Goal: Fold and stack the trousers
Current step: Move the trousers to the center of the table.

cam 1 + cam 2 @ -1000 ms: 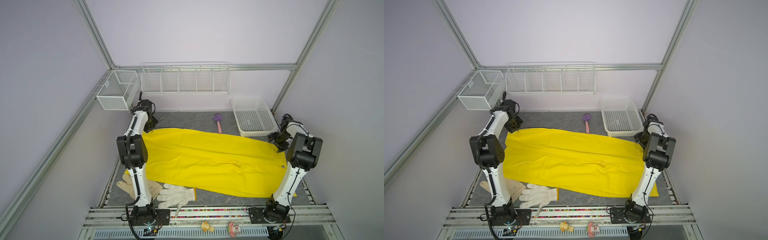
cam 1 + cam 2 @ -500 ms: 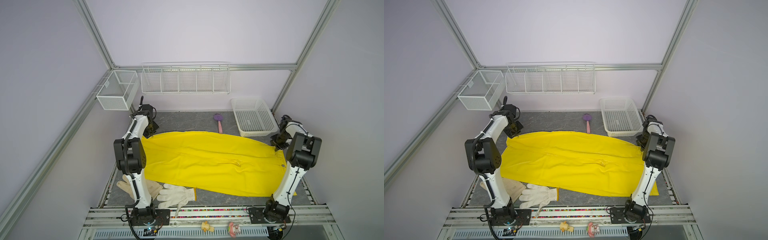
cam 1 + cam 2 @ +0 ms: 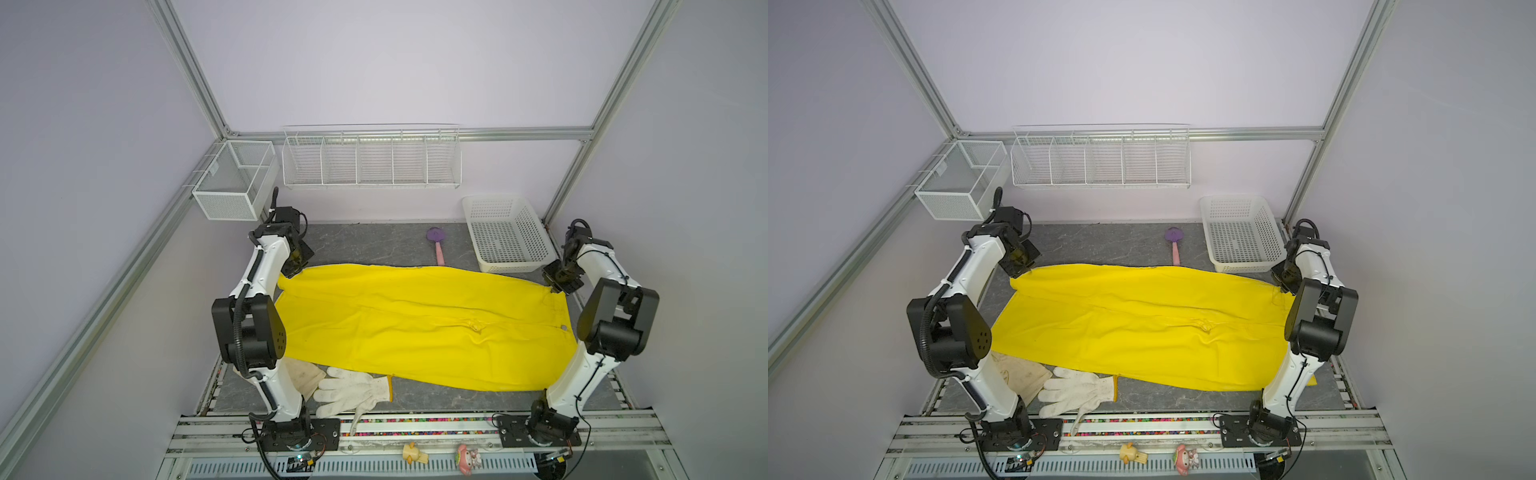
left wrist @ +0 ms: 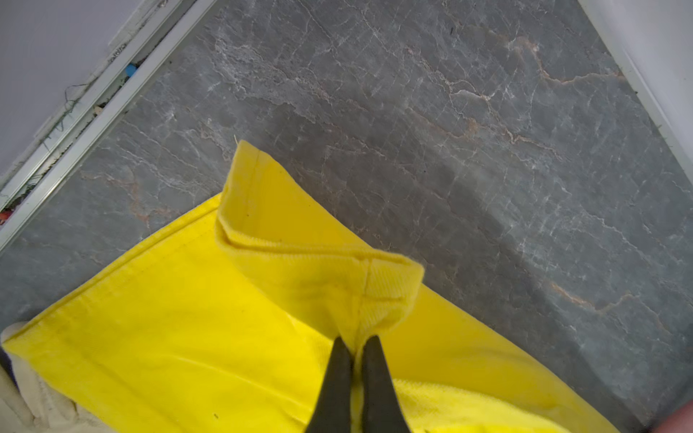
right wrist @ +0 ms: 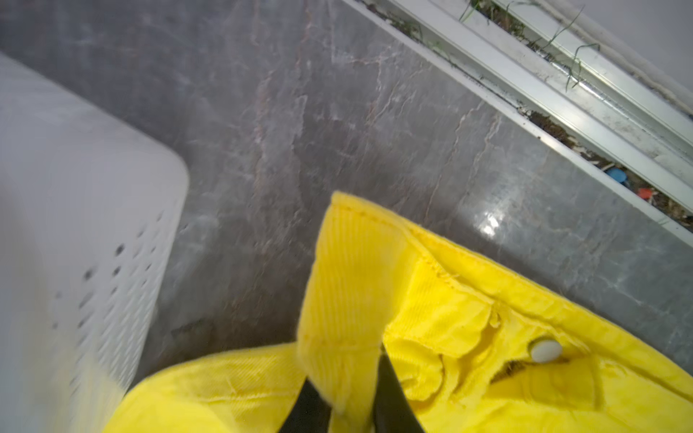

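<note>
A: Where are the trousers [image 3: 415,328]?

B: Spread flat across the grey tabletop [image 3: 365,243]. Leg ends lie toward the left arm and the waistband toward the right. Both top views agree.

A: And the left gripper [image 4: 355,350]?

B: It is closed tight on the far hem corner, with a thin fold of yellow between the fingers. The corner curls up off the table.

A: The right gripper [image 5: 350,378]?

B: It has narrowed onto the far waistband corner, with cloth caught between its dark fingers. A white button [image 5: 545,350] sits just beside the grip. The wrist view is somewhat blurred.

A: Anything around?

B: A white basket [image 3: 505,235] sits near the waistband end. A purple paddle [image 3: 436,245] lies behind the far edge. A knitted glove [image 3: 353,388] and a cream glove [image 3: 301,372] lie along the near edge, by the left arm's base.
</note>
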